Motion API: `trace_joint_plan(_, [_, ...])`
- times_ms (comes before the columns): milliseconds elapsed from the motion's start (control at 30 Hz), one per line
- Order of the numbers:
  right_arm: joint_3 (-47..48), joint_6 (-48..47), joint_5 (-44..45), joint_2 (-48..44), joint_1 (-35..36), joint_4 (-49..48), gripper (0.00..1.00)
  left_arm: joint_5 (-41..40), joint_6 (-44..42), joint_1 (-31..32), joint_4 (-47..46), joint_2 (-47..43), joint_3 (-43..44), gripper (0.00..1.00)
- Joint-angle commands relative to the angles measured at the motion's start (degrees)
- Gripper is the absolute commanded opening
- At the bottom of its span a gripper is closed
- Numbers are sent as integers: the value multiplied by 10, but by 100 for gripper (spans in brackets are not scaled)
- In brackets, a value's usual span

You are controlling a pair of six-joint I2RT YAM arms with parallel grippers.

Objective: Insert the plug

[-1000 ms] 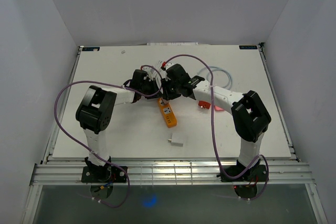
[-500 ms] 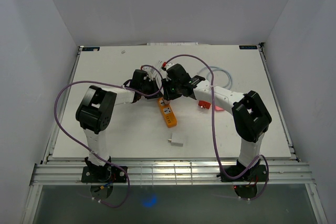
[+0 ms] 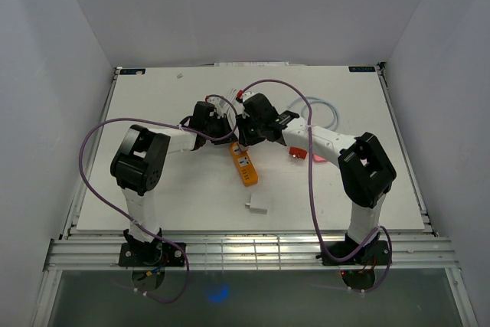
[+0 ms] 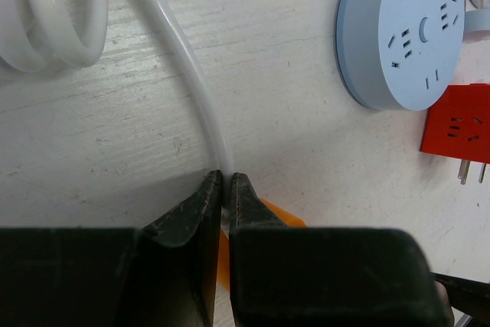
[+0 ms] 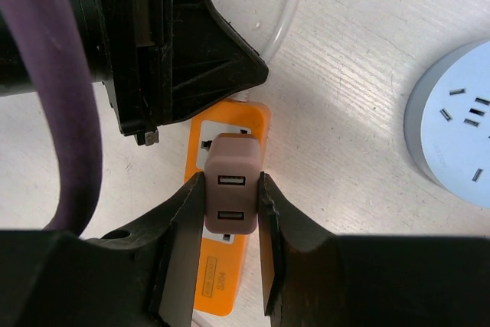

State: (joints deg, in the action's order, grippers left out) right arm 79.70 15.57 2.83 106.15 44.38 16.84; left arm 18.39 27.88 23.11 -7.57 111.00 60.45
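An orange power strip [image 3: 245, 165] lies flat at the table's middle. My right gripper [image 5: 230, 180] is shut on a taupe USB charger plug [image 5: 232, 204], holding it upright on or just over the strip's [image 5: 223, 269] top socket; I cannot tell how deep it sits. In the top view the right gripper [image 3: 244, 143] is at the strip's far end. My left gripper [image 4: 226, 180] is shut on the strip's thin white cable [image 4: 200, 89], right at the strip's end [image 4: 285, 217]. The left gripper [image 3: 228, 131] sits beside the right one.
A pale blue round socket [image 4: 406, 32] and a red plug adapter [image 4: 457, 132] lie to the right of the strip; the red one also shows in the top view [image 3: 297, 152]. A white coiled cable [image 4: 53, 13] lies behind. A small white adapter [image 3: 256, 206] lies nearer the front edge.
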Motion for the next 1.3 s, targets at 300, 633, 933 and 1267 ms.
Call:
trace_joint_plan(300, [-19, -15, 17, -16, -1, -32, 8, -13, -13, 4, 14, -18, 7, 17])
trace_joint_plan(633, [-23, -5, 51, 0, -2, -31, 8, -10, -12, 4, 15, -18, 7, 17])
trace_joint_plan(933, [-47, -48, 70, -5, 11, -31, 8, -8, -11, 4, 15, -16, 8, 17])
trace_joint_plan(1267, [-58, -96, 46, 11, 12, -19, 8, -6, -11, 4, 15, -14, 10, 17])
